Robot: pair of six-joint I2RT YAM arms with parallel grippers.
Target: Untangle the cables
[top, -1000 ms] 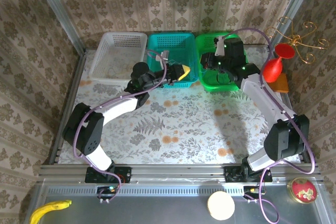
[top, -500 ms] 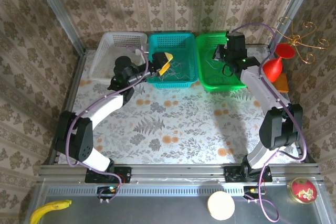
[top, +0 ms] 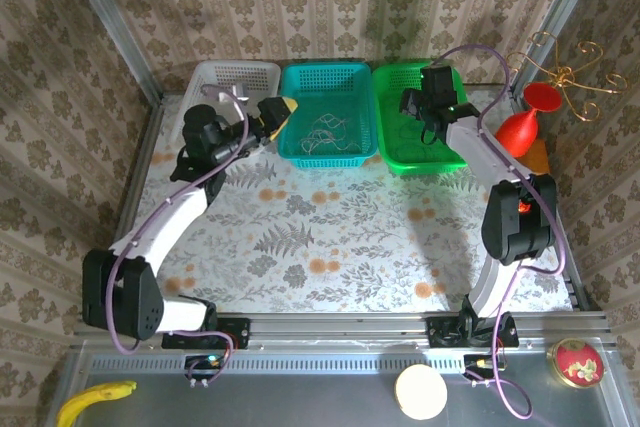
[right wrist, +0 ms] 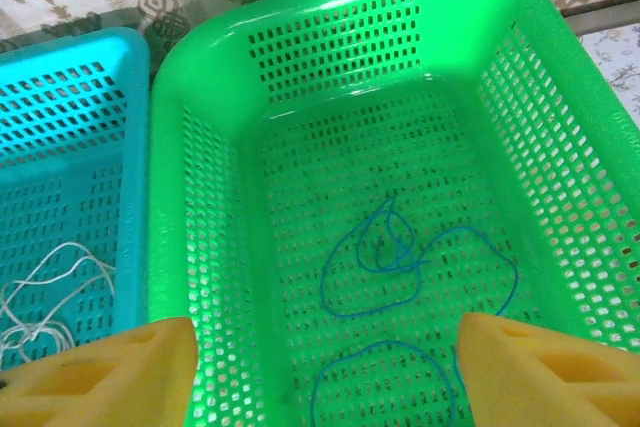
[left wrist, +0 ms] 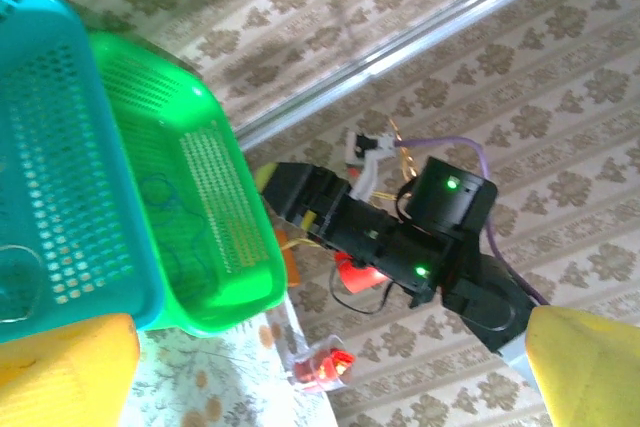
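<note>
A bunch of whitish cables [top: 325, 134] lies on the floor of the teal basket [top: 352, 75]; part of it [right wrist: 45, 292] shows at the lower left of the right wrist view. A thin blue cable [right wrist: 400, 252] lies in loose loops in the green basket [right wrist: 215, 77]. My right gripper [right wrist: 320, 387] hovers over the green basket [top: 390, 152], open with nothing between its yellow pads [right wrist: 100, 377]. My left gripper [top: 277, 112] hangs open and empty at the teal basket's left rim, and both baskets lie to the upper left in its view.
A white basket [top: 225, 97] stands left of the teal one. A red vase [top: 520, 127], an orange block [top: 537, 157] and a gold wire stand [top: 560, 72] sit at the right edge. Metal frame posts and wallpapered walls close in the table.
My left gripper has opened and drawn back left out of the teal basket. My right gripper has turned over the green basket and opened, and the blue cable now lies there.
</note>
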